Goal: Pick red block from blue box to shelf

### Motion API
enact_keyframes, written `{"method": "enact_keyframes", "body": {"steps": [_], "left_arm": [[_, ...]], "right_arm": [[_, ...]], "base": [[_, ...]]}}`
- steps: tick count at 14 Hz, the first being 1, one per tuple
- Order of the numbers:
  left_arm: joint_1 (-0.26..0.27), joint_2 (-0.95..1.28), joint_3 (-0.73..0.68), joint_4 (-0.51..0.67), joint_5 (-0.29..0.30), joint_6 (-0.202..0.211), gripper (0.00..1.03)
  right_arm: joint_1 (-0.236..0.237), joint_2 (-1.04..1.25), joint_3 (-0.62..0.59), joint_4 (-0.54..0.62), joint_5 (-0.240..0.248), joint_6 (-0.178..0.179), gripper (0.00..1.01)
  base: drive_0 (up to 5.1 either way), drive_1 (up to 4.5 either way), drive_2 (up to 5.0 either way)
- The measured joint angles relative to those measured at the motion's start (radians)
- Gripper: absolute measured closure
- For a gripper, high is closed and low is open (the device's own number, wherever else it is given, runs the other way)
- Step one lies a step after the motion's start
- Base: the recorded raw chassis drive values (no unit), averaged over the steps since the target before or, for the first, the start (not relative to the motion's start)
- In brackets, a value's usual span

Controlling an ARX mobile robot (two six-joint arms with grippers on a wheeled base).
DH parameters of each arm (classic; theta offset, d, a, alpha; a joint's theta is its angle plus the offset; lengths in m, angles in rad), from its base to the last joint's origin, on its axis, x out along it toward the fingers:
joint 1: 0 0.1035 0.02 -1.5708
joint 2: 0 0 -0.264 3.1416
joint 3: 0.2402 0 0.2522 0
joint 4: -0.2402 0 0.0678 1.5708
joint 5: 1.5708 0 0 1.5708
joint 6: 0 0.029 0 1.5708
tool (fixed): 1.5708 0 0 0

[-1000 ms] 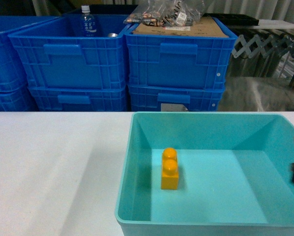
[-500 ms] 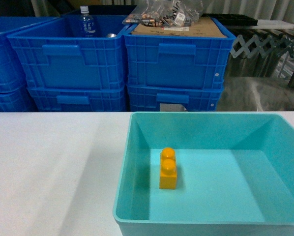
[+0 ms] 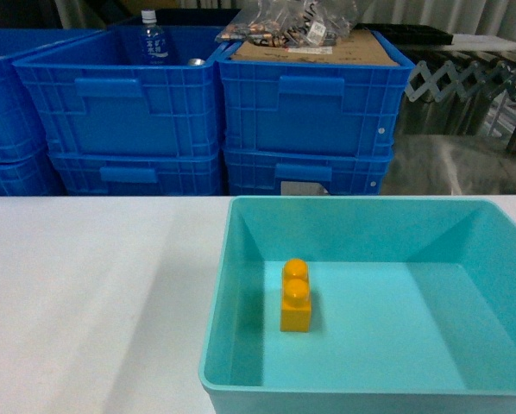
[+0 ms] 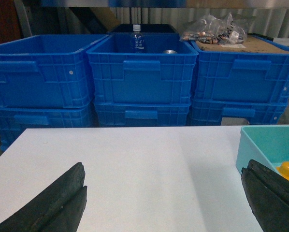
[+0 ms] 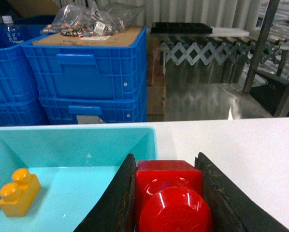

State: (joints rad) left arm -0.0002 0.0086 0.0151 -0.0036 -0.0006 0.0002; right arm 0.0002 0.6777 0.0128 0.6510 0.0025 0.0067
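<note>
Red plastic fills the bottom of the right wrist view: the red block [image 5: 169, 195] sits pinched between the two dark fingers [image 5: 116, 203] of the right gripper [image 5: 168, 203], its round stud facing the camera and both pads pressed against its sides. It is held above the white table [image 5: 241, 145], just past the right rim of the blue box [image 5: 77, 145], which lies at about 9 o'clock from it. Inside that box a yellow brick [image 3: 296, 296] with two studs stands on the floor, left of centre in the head view.

The left gripper [image 4: 164, 203] hangs over the bare table with its jaws spread wide and nothing between them; the box rim [image 4: 246, 145] shows at its 3 o'clock. Stacked dark blue crates [image 3: 215, 103] stand at 12 o'clock beyond the table.
</note>
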Motion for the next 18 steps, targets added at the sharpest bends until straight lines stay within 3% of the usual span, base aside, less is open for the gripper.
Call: {"method": "enact_keyframes", "body": {"steps": [2, 5, 13, 15, 18], "left_arm": [[0.0, 0.0, 0.0, 0.0, 0.0, 0.0, 0.05], [0.0, 0.0, 0.0, 0.0, 0.0, 0.0, 0.05], [0.0, 0.0, 0.0, 0.0, 0.0, 0.0, 0.05], [0.0, 0.0, 0.0, 0.0, -0.001, 0.0, 0.05], [0.0, 0.0, 0.0, 0.0, 0.0, 0.0, 0.05]], "right_arm": [[0.0, -0.171, -0.001, -0.152, 0.0, 0.0, 0.73], [0.0, -0.311, -0.001, -0.285, 0.0, 0.0, 0.73], [0.0, -0.504, -0.001, -0.476, 0.0, 0.0, 0.73], [0.0, -0.668, 0.0, -0.653, -0.003, 0.0, 0.73], [0.0, -0.673, -0.001, -0.658, -0.003, 0.0, 0.73]], "base": [[0.0, 0.0, 0.0], [0.0, 0.0, 0.0], [0.0, 0.0, 0.0], [0.0, 0.0, 0.0], [0.0, 0.0, 0.0]]}}
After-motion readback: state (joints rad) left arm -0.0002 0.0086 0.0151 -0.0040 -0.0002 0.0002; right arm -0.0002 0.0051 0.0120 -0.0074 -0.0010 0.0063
